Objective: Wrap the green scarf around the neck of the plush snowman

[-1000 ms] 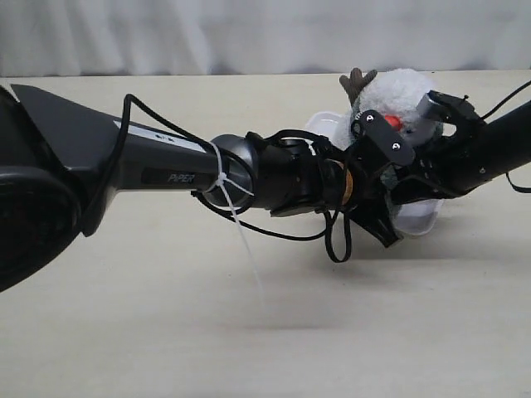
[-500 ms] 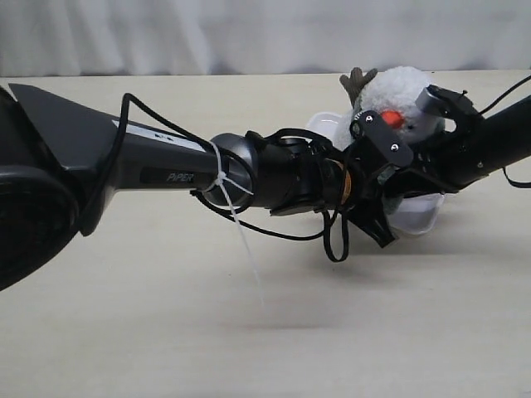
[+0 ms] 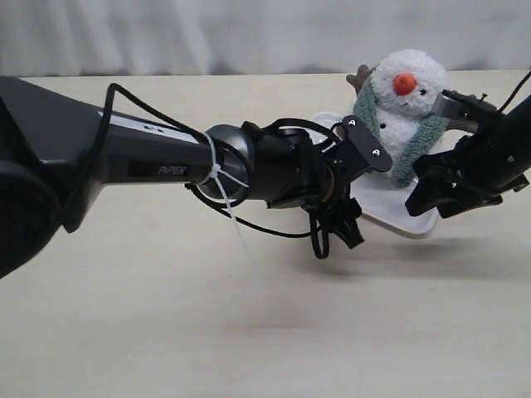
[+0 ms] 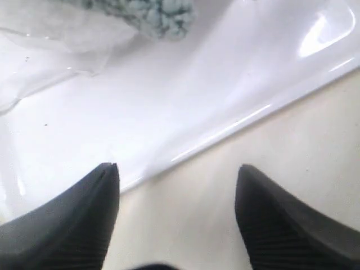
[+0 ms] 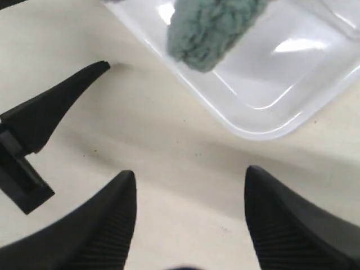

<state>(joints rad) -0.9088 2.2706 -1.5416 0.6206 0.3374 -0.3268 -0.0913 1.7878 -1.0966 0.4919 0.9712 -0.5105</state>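
Observation:
The plush snowman (image 3: 404, 91) sits upright at the back of a white tray (image 3: 397, 220). The green scarf (image 3: 363, 110) circles its neck, with one end hanging down each side of its body. My left gripper (image 3: 370, 199) is open just in front of the tray, left of the snowman, and holds nothing. My right gripper (image 3: 427, 204) is open at the tray's right front, also holding nothing. The left wrist view has a scarf end (image 4: 159, 14) on the tray (image 4: 225, 84) beyond the open gripper (image 4: 177, 170). In the right wrist view another scarf end (image 5: 214, 28) lies past the open gripper (image 5: 191, 175).
The tray (image 5: 270, 79) rests on a beige tabletop (image 3: 249, 332). A grey curtain (image 3: 207, 33) closes off the back. In the right wrist view, one left-gripper finger (image 5: 56, 112) points in beside the tray. The left arm's cables (image 3: 319, 240) dangle under its wrist.
Both grippers have let go and pulled back from the snowman, the left leftward, the right down and to the right. The snowman now sits upright, uncovered, with the scarf around its neck.

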